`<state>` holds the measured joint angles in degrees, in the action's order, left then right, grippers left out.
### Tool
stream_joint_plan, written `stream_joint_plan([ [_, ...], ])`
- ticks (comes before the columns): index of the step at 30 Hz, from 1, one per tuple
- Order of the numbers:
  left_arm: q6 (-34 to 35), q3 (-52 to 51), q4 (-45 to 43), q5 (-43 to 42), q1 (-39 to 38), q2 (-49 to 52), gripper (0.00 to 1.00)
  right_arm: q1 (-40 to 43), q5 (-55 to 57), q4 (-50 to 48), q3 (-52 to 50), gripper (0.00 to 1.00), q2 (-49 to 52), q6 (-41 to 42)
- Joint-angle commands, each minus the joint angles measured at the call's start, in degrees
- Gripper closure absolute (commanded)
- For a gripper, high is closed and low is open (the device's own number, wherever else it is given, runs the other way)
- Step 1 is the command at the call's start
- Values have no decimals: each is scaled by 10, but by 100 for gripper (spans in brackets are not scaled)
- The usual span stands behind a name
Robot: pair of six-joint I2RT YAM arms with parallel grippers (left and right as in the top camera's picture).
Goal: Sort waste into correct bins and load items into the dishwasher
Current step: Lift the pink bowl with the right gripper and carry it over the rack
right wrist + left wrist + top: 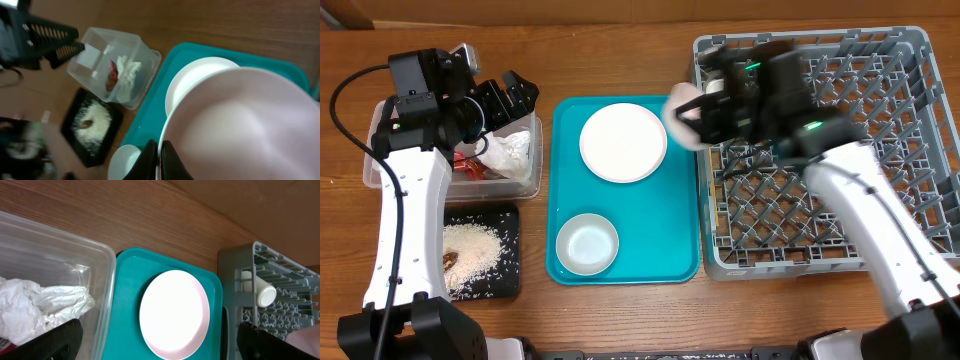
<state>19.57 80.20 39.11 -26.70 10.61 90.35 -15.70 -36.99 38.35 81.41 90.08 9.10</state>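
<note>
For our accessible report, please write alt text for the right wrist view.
The right fingers grip a pink bowl by its rim, above a teal tray holding a white plate and a bowl. Beyond lie a tub of waste and a black tray of rice.

Crumpled napkin [42, 305] in the clear tub [50, 245]; plate [174, 314] on the teal tray [127, 275] beside it; cup [265, 295] upside down in the grey rack [235, 275]

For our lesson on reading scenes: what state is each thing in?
Left tool: open, empty.
Right tool: shut on pink bowl.
Tub: holds napkin, wrapper.
Black tray: holds rice.
White plate: flat on teal tray.
Bowl: upright, empty.
Cup: upside down in rack.
</note>
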Motion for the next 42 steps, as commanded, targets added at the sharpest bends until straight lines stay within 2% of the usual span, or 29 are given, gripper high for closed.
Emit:
stream_joint_plan([
  [1,3,6,-2,5,-1,0,0,95,-215,2,-7,96,-4,-3],
  [7,3,6,-2,5,-1,0,0,230,-323,-24,-34,96,24,-6],
  [10,3,6,-2,5,-1,0,0,269,-418,-68,-47,96,62,-6],
  [15,3,6,-2,5,-1,0,0,290,-504,-118,-47,96,138,-1],
  [23,3,6,-2,5,-1,0,0,290,-505,-132,-47,96,219,-2],
  [32,3,6,-2,5,-1,0,0,292,-437,-132,-47,96,234,-1],
  [35,3,6,-2,5,-1,0,0,292,-442,-141,-47,96,234,43],
  [39,3,6,-2,5,-1,0,0,292,-454,-223,-47,96,234,165],
  [42,3,6,-2,5,-1,0,0,292,-453,-266,-47,96,234,207],
])
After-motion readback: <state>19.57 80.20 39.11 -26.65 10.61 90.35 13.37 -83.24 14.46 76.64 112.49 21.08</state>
